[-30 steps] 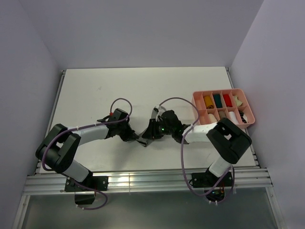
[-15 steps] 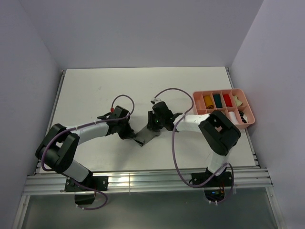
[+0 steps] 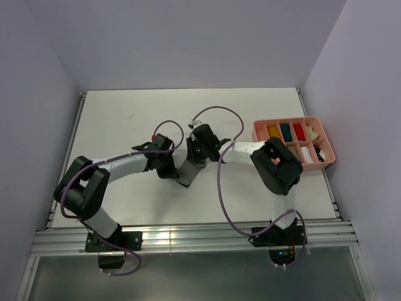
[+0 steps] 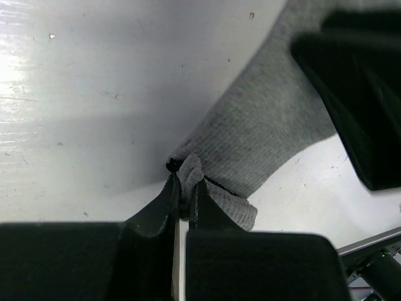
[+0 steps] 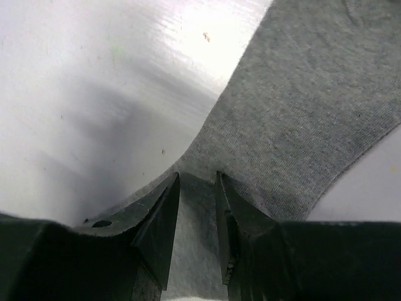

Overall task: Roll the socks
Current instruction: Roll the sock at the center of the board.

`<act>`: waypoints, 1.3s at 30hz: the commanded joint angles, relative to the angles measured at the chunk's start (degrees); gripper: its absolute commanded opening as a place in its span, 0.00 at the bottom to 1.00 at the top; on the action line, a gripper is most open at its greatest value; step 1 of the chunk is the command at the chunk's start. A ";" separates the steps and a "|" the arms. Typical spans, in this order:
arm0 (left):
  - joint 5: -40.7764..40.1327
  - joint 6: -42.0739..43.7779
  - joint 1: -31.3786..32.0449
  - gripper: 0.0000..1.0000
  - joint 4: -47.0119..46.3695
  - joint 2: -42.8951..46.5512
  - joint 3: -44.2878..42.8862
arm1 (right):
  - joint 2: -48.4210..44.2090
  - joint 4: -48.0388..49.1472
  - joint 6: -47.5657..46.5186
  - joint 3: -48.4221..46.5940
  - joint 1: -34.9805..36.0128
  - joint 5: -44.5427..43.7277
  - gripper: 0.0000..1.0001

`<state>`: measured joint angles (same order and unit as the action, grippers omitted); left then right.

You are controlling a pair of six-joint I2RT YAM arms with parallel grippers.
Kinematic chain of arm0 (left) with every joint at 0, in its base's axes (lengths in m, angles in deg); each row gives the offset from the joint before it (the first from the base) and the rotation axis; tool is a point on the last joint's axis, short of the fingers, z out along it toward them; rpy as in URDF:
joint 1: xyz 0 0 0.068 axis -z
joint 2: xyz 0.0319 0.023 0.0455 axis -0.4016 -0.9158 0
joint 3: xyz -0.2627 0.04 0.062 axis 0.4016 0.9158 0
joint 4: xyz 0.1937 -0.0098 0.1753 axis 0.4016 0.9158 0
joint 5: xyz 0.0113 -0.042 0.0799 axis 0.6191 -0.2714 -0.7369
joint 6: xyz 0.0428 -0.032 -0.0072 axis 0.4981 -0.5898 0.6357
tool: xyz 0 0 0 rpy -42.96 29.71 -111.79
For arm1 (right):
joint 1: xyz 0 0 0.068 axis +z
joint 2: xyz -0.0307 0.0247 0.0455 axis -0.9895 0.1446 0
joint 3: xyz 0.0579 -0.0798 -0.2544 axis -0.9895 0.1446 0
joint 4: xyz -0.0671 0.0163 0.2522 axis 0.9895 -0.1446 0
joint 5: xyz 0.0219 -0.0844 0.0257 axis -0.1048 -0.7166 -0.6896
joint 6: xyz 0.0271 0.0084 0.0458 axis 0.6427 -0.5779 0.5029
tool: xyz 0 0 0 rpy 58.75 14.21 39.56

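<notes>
Your left tool [image 4: 185, 187] is pinched tight on a bunched edge of the grey sock [image 4: 269, 138]. Your right tool [image 5: 197, 188] is partly open, sock fabric lying between its fingers. The sock stretches between them on the surface [image 3: 125, 119], well left of the pink tray [image 3: 330, 149].

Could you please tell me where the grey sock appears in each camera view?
Top external: grey sock at table centre, between both claws.
Left wrist: upper right, its corner pinched by the left claw.
Right wrist: upper right, narrowing into the right claw.
Shared landmark: the white table.
</notes>
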<state>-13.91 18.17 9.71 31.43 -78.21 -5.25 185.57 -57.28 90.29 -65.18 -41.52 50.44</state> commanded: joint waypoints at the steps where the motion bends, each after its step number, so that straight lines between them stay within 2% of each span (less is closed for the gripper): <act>1: -1.76 2.19 0.01 0.01 4.98 -3.47 -2.57 | -8.13 0.28 -3.54 4.28 -0.61 -0.04 0.38; 6: -2.63 2.71 0.01 0.00 7.80 -6.30 -6.00 | -19.66 3.02 -7.23 11.14 3.95 -3.88 0.39; 10: -3.69 3.42 0.01 0.01 10.08 -7.17 -8.46 | -26.17 5.31 -8.29 17.48 11.50 -11.18 0.44; 14: -3.43 3.68 0.01 0.00 11.40 -7.97 -10.05 | -24.61 6.72 -8.38 18.72 17.91 -15.92 0.44; 21: -2.90 3.42 0.01 0.01 12.20 -8.23 -10.49 | -17.24 7.42 -11.46 15.82 24.08 -21.82 0.44; 33: -2.64 2.98 0.01 0.01 12.37 -7.44 -9.79 | -7.91 6.72 -11.20 14.58 26.81 -29.03 0.43; 37: -2.46 3.07 0.01 0.01 12.29 -7.79 -9.96 | -7.99 5.93 -10.05 15.81 26.90 -31.41 0.43; 39: -2.29 3.24 0.01 0.01 12.29 -7.88 -9.96 | -11.13 6.10 -10.14 16.87 26.99 -30.88 0.43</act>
<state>-14.10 20.05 9.69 40.98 -85.27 -15.13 176.08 -49.80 79.21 -49.53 -14.33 23.12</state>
